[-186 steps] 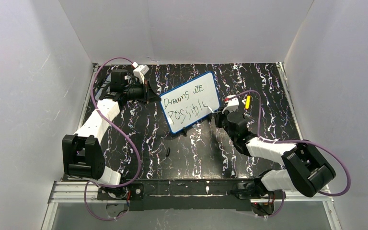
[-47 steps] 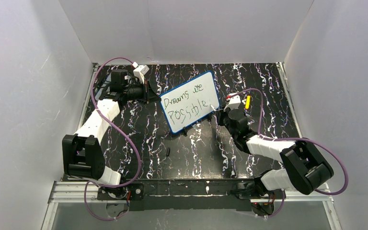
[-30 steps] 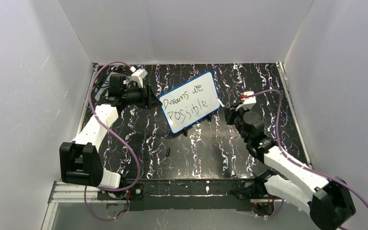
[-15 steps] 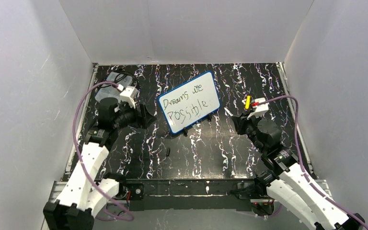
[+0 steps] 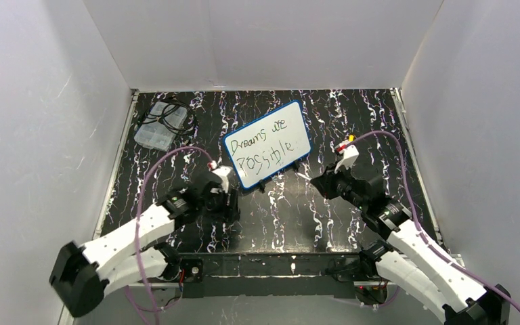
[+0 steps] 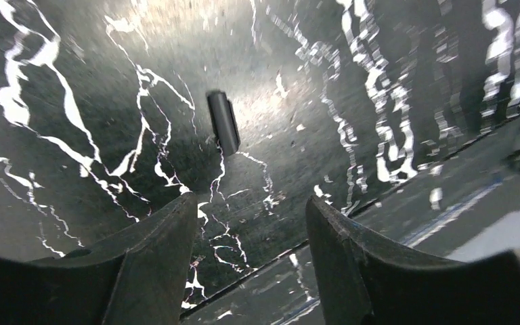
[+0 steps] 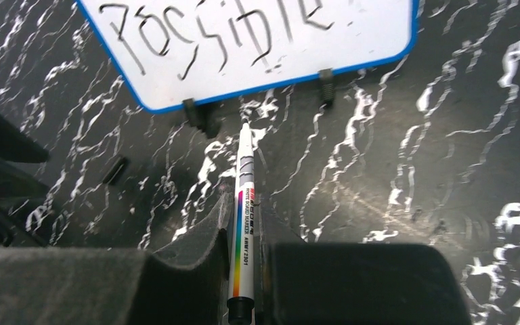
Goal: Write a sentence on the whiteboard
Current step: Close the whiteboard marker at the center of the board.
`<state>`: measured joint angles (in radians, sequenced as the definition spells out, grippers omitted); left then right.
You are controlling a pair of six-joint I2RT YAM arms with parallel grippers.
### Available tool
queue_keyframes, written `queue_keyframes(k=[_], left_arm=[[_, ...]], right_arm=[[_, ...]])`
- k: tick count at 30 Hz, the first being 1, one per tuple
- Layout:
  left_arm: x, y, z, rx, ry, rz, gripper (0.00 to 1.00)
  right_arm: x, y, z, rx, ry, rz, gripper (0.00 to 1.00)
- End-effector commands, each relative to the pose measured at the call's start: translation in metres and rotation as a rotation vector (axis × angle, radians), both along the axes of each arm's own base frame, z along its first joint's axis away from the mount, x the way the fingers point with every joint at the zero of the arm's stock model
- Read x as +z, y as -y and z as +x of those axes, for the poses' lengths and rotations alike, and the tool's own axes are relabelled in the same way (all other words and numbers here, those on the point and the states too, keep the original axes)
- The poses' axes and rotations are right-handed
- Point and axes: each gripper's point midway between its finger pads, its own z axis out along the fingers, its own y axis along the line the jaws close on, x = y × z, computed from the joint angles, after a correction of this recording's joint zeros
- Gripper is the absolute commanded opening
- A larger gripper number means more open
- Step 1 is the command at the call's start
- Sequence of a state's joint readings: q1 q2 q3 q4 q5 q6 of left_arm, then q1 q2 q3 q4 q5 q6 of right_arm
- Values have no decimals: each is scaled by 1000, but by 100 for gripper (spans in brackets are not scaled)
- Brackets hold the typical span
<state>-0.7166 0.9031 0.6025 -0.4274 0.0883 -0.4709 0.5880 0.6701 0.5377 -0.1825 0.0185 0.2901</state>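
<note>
Top external: whiteboard [image 5: 295, 122] mid tabletop [image 5: 291, 217], sentence [image 5: 271, 145] on it; cable box [image 5: 159, 126] at far-left corner. Left pincer [image 6: 250, 203] spread, empty, low over tabletop, cap [image 6: 223, 123] just ahead. Right pincer [image 7: 244, 223] pinches marker [image 7: 245, 176], tip aimed at whiteboard's near rim, not touching.

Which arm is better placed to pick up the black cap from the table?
Left: the left fingers, open, frame the black cap; the right fingers are shut on the whiteboard marker.
</note>
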Motion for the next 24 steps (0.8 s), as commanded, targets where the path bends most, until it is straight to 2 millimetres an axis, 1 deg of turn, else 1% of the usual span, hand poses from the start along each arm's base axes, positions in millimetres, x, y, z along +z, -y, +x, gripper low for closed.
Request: queue_keyframes(k=[1, 3, 5, 7, 12, 15, 18, 24], left_arm=[[-17, 7, 7, 13, 14, 123, 57], [-23, 14, 10, 4, -1, 137, 56], [-33, 15, 12, 7, -20, 174, 51], [-36, 18, 15, 13, -5, 196, 45], [-35, 21, 28, 35, 34, 213, 43], [-43, 25, 28, 13, 10, 237, 41], [-51, 24, 29, 19, 0, 265, 36], [-58, 17, 28, 38, 0, 311, 34]], right_arm=[[13, -26, -5, 97, -35, 105, 1], [12, -29, -6, 110, -55, 113, 1], [12, -30, -7, 114, -63, 114, 1], [12, -30, -8, 113, -62, 116, 1], [11, -25, -9, 94, -61, 114, 1], [9, -23, -8, 82, -65, 108, 1], [13, -21, -9, 75, -53, 114, 1], [20, -14, -10, 45, -29, 117, 1]])
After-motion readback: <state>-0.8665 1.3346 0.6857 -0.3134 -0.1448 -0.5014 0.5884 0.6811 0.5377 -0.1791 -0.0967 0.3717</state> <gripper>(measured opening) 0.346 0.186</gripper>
